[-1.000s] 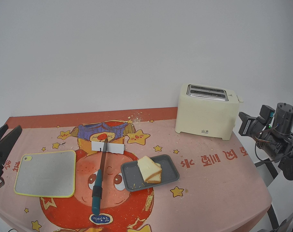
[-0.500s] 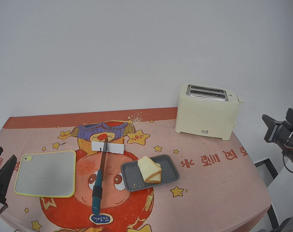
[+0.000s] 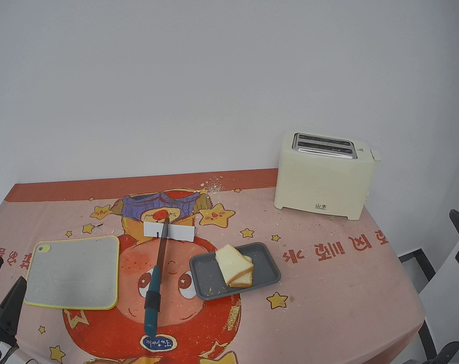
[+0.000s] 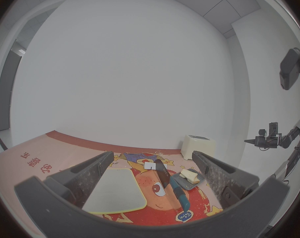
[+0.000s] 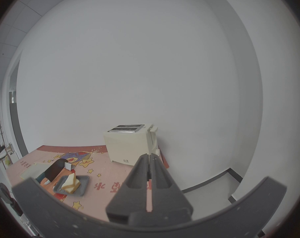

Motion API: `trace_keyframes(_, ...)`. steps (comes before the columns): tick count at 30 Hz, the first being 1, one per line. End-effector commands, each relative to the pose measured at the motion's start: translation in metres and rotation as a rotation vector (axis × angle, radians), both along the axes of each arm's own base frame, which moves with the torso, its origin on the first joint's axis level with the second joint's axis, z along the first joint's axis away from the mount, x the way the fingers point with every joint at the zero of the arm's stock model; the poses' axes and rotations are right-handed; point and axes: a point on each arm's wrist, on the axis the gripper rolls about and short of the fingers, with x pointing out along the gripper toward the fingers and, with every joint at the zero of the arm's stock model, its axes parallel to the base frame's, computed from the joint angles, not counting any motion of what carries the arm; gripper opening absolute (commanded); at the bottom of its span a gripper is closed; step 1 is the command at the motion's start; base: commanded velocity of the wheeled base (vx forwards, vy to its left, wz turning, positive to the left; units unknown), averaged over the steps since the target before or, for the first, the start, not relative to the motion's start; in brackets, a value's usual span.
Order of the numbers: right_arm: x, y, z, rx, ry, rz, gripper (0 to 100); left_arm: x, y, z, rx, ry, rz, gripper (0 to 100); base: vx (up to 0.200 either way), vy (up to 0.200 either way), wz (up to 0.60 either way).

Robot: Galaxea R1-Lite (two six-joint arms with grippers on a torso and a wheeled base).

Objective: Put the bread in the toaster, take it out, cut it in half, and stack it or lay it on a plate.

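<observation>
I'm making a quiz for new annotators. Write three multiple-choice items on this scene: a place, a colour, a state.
1. Where does the bread lie? A) in the toaster B) on the grey plate C) on the cutting board
2. What colour is the handle of the knife? A) teal B) red C) yellow
3. How do the fingers of the right gripper stand? A) wide apart B) pressed together, empty C) clamped on the knife
Answers: 1 B, two pieces are stacked on the plate; 2 A, the handle shows teal; 3 B, the right wrist view shows them closed with nothing between.

Bread [image 3: 233,265] on plate [image 3: 268,271], toaster [image 3: 323,183] behind, knife [image 3: 154,281] left
</observation>
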Motion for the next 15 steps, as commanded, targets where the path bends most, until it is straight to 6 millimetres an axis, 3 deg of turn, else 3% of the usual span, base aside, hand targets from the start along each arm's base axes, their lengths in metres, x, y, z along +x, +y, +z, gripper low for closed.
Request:
trace_keyframes(1, -0.025, -0.009, -0.009, -0.003, -0.059, -0.055, 0, -0.012, 0.001, -0.011, 0.030, -0.047, -0.005, 100, 0.000, 0.000, 0.00)
trace_keyframes(15, -0.059, -0.019, -0.038, -0.061, -0.148, -0.175, 0, -0.022, 0.002, -0.037, 0.063, -0.097, -0.026, 100, 0.000, 0.000, 0.00)
